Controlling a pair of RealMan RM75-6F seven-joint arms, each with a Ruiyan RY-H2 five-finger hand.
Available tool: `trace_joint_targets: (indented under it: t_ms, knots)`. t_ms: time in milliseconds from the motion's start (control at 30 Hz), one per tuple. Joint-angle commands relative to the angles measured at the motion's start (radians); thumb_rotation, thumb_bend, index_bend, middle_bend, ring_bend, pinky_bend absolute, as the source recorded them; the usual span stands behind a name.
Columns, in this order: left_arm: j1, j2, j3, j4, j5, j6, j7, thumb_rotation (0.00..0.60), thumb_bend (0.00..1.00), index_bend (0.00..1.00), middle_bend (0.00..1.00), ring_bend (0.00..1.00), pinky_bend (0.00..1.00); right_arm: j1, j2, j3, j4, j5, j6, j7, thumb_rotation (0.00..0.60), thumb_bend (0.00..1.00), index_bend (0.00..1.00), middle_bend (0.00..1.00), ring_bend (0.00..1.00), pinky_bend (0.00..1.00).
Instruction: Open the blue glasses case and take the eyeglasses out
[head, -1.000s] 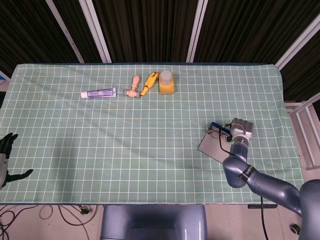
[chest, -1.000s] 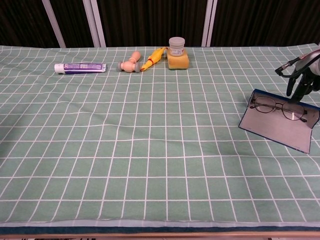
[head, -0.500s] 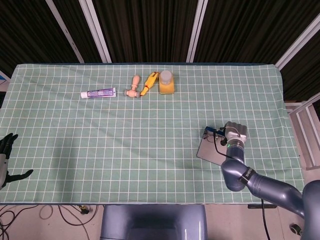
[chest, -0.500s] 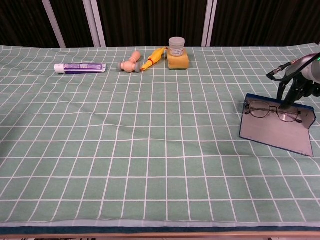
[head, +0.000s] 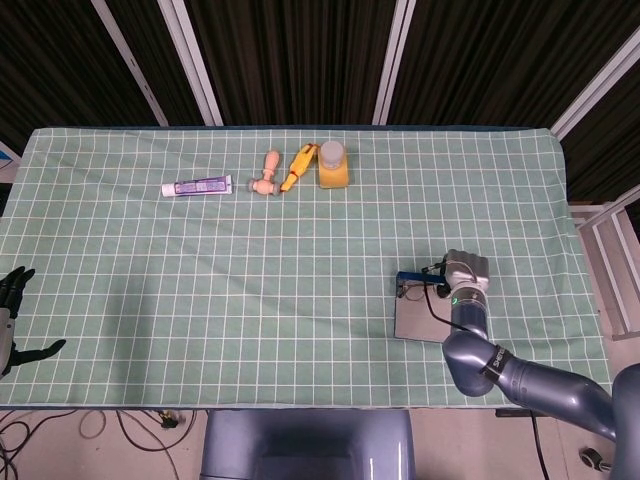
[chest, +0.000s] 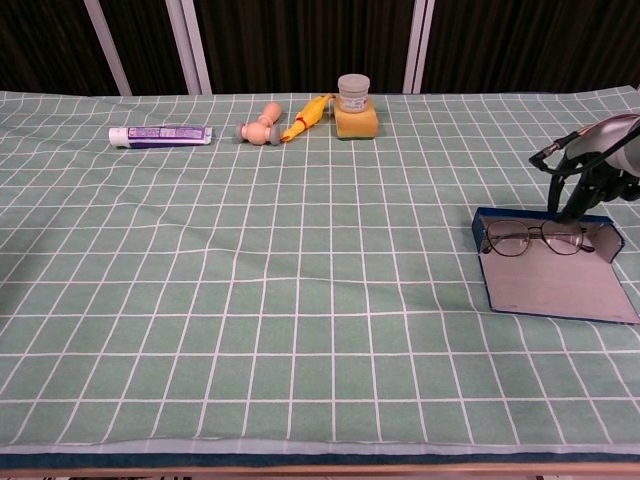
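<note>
A table (chest: 300, 330) covered with a green cloth marked in a white grid stands before a dark slatted wall. Toward its right side lies the blue glasses case (chest: 553, 275), open, its grey lined flap spread flat toward the near edge. The eyeglasses (chest: 530, 238) rest inside along the case's far wall. The right hand (chest: 590, 165) hangs at the case's far right corner, fingers (chest: 570, 195) pointing down to the rim; whether they touch the case or hold anything cannot be told. The left hand (head: 12, 315) sits at the far left edge, well apart, fingers spread and holding nothing. Along the far side lie a toothpaste tube (chest: 160, 134), a wooden peg toy (chest: 260, 127), a yellow rubber chicken (chest: 309, 117) and a lidded jar on a yellow sponge (chest: 354, 108).
</note>
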Motion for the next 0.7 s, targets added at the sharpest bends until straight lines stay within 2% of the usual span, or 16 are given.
trace_joint_targets:
  t_ms: [33,700]
  knots:
    - [-0.001,0.0,0.0,0.0,-0.001,-0.002,0.001,0.6,0.0,0.0,0.0,0.0,0.0,-0.006,0.003,-0.008,0.011,0.008,-0.004,0.002,0.6,0.45,0.46,0.94,0.99,0.91]
    - [-0.002,-0.001,-0.003,0.0,-0.009,-0.006,0.001,0.6,0.0,0.0,0.0,0.0,0.0,-0.004,-0.019,-0.023,0.044,0.011,-0.015,0.021,0.6,0.45,0.46,0.94,0.99,0.91]
